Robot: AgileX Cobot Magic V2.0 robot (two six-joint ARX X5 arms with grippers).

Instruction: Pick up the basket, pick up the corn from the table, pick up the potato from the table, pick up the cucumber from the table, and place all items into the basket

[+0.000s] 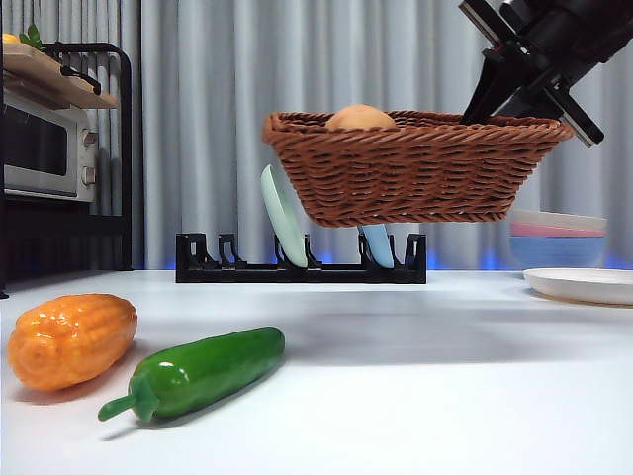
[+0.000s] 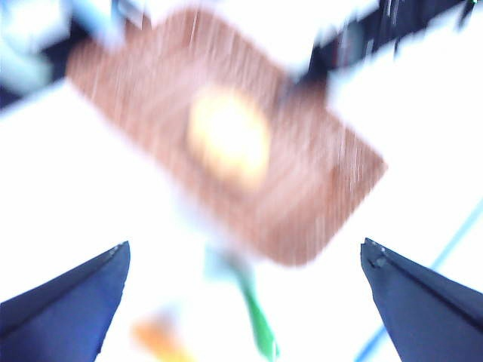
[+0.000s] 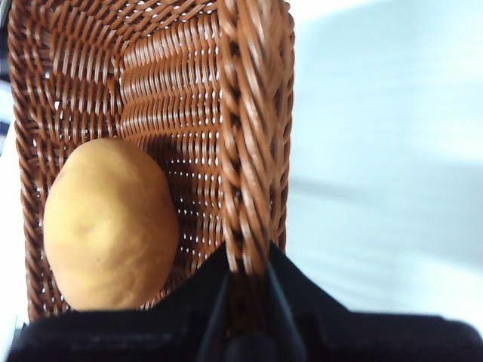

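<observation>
Right wrist view shows the right claw (image 3: pixel 247 283) clamped on the braided rim of the basket (image 3: pixel 151 105), one jaw inside the wall and one outside. The basket hangs in the air above the worktop (image 1: pixel 415 386), tilted a little, held at its right end. Inside lies the potato (image 3: pixel 111 224), smooth, tan and matte. The left claw (image 2: pixel 241 302) is spread wide and empty, looking down on the basket through heavy blur. By my reading two steps are done: basket lifted, potato in. The corn (image 1: pixel 71 338), bumpy and glossy orange, lies at the near left of the worktop, with the dark-green cucumber (image 1: pixel 198 372) just to its right; both remain to be loaded.
</observation>
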